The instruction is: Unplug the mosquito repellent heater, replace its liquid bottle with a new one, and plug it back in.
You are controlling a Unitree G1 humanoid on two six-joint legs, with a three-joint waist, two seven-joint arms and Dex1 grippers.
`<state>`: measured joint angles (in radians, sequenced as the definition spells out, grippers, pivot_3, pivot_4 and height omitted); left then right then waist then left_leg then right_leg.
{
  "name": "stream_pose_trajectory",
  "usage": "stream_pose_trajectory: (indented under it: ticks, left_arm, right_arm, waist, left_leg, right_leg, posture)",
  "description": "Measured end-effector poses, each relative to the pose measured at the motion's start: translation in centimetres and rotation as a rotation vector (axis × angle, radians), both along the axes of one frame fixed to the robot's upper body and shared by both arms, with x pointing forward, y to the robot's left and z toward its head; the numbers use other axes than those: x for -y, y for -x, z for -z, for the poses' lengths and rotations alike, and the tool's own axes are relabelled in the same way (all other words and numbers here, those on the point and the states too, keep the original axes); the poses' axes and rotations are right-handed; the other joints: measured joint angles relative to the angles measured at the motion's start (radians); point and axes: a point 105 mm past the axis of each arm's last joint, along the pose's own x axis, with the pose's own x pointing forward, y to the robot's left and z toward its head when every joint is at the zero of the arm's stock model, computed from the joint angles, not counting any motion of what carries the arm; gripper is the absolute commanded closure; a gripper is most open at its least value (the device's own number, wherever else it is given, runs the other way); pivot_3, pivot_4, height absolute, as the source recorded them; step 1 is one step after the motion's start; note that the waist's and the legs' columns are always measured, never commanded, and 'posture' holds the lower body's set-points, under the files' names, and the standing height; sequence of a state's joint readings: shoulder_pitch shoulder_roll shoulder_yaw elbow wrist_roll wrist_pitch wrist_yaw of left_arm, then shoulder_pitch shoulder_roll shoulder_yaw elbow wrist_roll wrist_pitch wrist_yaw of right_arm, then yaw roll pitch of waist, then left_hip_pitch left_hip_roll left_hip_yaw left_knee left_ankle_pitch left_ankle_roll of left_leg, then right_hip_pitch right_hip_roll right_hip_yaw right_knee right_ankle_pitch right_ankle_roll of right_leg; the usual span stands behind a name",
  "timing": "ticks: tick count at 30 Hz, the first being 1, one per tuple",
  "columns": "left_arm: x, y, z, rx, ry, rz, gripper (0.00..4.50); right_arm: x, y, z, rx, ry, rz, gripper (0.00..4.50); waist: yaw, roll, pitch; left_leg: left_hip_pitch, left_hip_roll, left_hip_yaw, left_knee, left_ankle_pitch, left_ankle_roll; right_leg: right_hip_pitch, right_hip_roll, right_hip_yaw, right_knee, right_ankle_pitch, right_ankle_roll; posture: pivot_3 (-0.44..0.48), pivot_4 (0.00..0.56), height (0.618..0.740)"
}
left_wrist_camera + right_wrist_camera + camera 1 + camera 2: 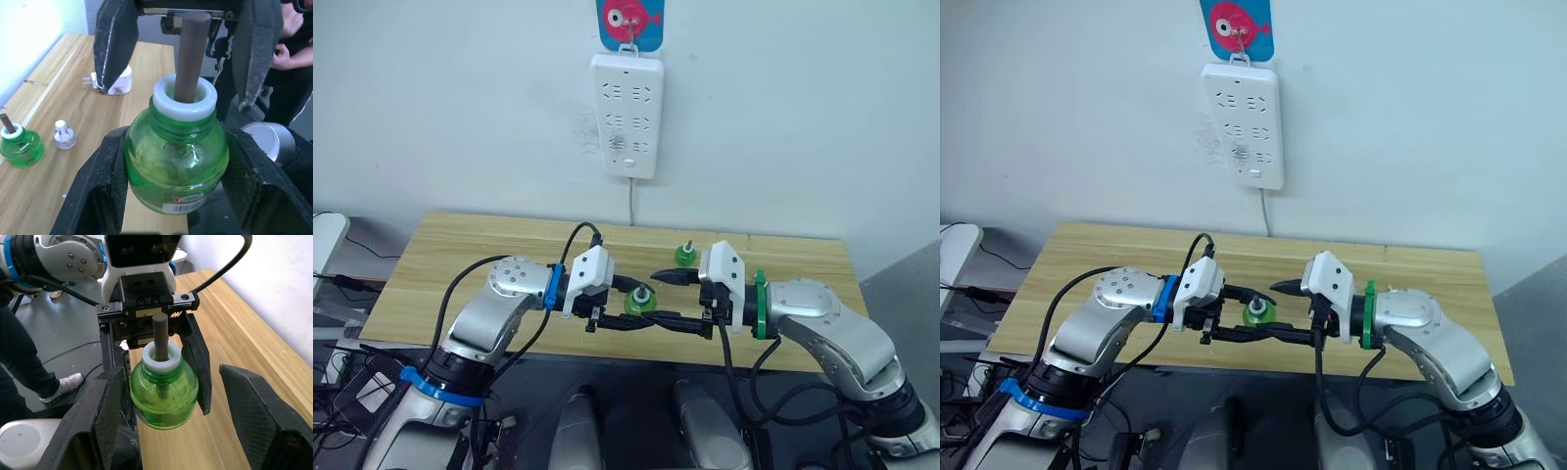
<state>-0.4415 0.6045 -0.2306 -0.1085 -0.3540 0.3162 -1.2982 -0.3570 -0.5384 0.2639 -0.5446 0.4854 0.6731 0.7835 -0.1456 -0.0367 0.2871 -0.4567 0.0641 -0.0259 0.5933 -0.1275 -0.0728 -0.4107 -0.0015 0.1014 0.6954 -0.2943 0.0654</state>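
My left gripper is shut on a round green bottle with a white collar and a bare dark wick, held over the table's front edge. This looks like the new one with its cap off. My right gripper faces it, open, one finger on each side of the bottle. The other liquid bottle, green with a bare wick, stands on the table behind the grippers. A small pale cap lies beside that bottle. The white heater lies unplugged on the table, prongs showing.
A white power strip hangs on the wall above the wooden table, its cord running down behind. A person stands in front of the table, a shoe on the floor. Cables lie at the left.
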Motion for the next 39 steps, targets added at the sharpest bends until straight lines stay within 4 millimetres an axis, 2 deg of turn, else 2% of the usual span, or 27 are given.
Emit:
stream_pose_trajectory:
  ticks: [2,4,6,10,11,20,25,27,29,31,35,39]
  left_arm:
    - [0.2,0.0,-0.1,0.0,0.007,0.004,2.22]
    - [0.3,0.0,-0.1,-0.002,0.011,0.005,2.22]
    - [0.3,0.0,-0.1,-0.006,0.012,0.005,2.22]
    - [0.3,0.0,0.0,-0.024,0.013,0.002,2.22]
    - [0.4,0.0,0.0,-0.025,0.014,0.001,2.22]
    - [0.8,-0.1,-0.2,-0.036,0.041,-0.017,2.22]
    - [1.1,-0.5,-0.6,-0.012,0.079,-0.035,0.5]
    - [1.0,-0.6,-0.6,0.002,0.079,-0.039,0.0]
    - [0.5,-0.9,0.1,-0.017,0.071,-0.068,0.0]
    - [0.0,-1.0,0.6,-0.043,0.071,-0.097,0.0]
    - [-0.9,-0.8,1.9,-0.176,0.163,-0.24,0.0]
    - [0.3,0.0,-0.1,-0.359,0.409,-0.329,0.0]
  right_arm:
    - [-0.5,0.1,-0.3,0.005,-0.014,-0.015,1.27]
    - [-0.8,0.2,-0.3,0.001,-0.026,-0.021,1.63]
    - [-1.0,0.2,-0.3,0.005,-0.03,-0.022,2.19]
    - [-1.0,-0.1,0.0,0.018,-0.018,-0.009,3.65]
    - [-0.9,-0.2,0.0,0.021,-0.018,-0.009,3.73]
    - [-0.6,-0.3,-0.1,0.07,-0.006,-0.014,3.72]
    - [-0.4,-0.5,-0.1,0.069,-0.01,-0.011,3.72]
    - [-0.1,-0.7,-0.4,0.069,-0.02,-0.002,3.72]
    - [0.4,-1.0,-1.1,0.063,-0.045,0.017,3.72]
    - [0.9,-1.3,-1.6,0.043,-0.065,0.037,3.72]
    - [3.1,-2.5,-3.2,-0.072,-0.196,0.173,3.72]
    - [4.2,-3.2,-4.1,-0.234,-0.386,0.289,3.72]
  waist:
    - [-0.001,0.0,0.0]
    - [-0.001,0.0,0.0]
    - [-0.001,0.0,0.0]
    - [-0.001,0.0,0.0]
    - [-0.001,0.0,0.0]
    - [-0.001,0.0,0.0]
    - [-0.001,0.0,-0.001]
    - [-0.001,0.0,-0.001]
    - [-0.002,0.0,-0.001]
    - [-0.003,0.0,-0.001]
    - [-0.005,0.0,-0.001]
    - [-0.003,-0.001,-0.002]
  left_leg:
    - [0.0,0.0,0.0,0.0,0.0,0.0]
    - [0.0,0.0,0.0,0.0,0.0,0.0]
    - [0.0,0.0,0.0,0.0,0.0,0.0]
    - [0.0,0.0,0.0,0.001,0.0,0.0]
    - [0.0,0.0,0.0,0.001,0.0,0.0]
    - [0.0,0.0,0.0,0.001,0.0,0.0]
    - [0.0,0.0,0.0,0.001,0.0,0.0]
    - [0.0,0.0,0.0,0.001,0.0,0.0]
    - [0.001,0.0,0.0,0.001,0.0,0.0]
    - [0.0,0.0,0.0,0.001,0.0,0.0]
    - [0.0,0.0,-0.001,0.001,0.0,0.0]
    - [0.0,0.0,-0.002,0.002,0.0,0.0]
  right_leg:
    - [0.0,0.0,0.0,0.0,0.0,0.0]
    - [0.0,0.0,0.0,0.0,0.0,0.0]
    - [0.0,0.0,0.0,0.0,0.0,0.0]
    - [0.0,0.0,0.0,0.0,0.0,0.0]
    - [0.0,0.0,0.0,0.0,0.0,0.0]
    - [0.001,0.0,0.0,0.001,0.0,0.0]
    - [0.001,0.0,0.0,0.001,0.0,0.0]
    - [0.001,0.0,0.0,0.001,0.0,0.0]
    - [0.001,0.0,0.0,0.001,0.0,0.0]
    - [0.001,0.0,0.0,0.001,0.0,0.0]
    - [0.001,0.0,-0.001,0.002,0.001,-0.001]
    - [0.002,0.0,-0.001,0.002,0.001,0.0]
  posture:
    - [-0.239,0.239,0.724]
    - [-0.237,0.237,0.724]
    - [-0.236,0.236,0.724]
    - [-0.233,0.235,0.724]
    - [-0.232,0.234,0.724]
    - [-0.234,0.235,0.724]
    - [-0.238,0.229,0.724]
    - [-0.238,0.229,0.724]
    - [-0.248,0.24,0.724]
    - [-0.251,0.225,0.724]
    - [-0.25,0.235,0.724]
    - [-0.248,0.233,0.724]
